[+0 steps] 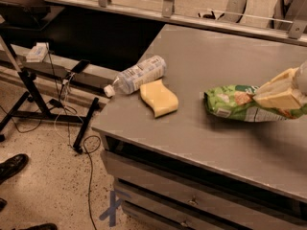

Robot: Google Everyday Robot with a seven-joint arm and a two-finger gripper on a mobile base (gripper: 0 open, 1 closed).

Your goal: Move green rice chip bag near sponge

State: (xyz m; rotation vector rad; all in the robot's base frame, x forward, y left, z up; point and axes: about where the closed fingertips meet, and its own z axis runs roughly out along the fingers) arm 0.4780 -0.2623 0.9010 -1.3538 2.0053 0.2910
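The green rice chip bag is held just above the grey table, to the right of the middle. My gripper comes in from the right edge, its tan fingers shut on the bag's right half. The pale yellow sponge lies flat on the table to the left, a short gap away from the bag's left end. The bag's right end shows below my fingers.
A clear plastic bottle lies on its side right behind the sponge, at the table's left edge. Drawers run under the table front. Cables, a metal stand and a shoe are on the floor at left.
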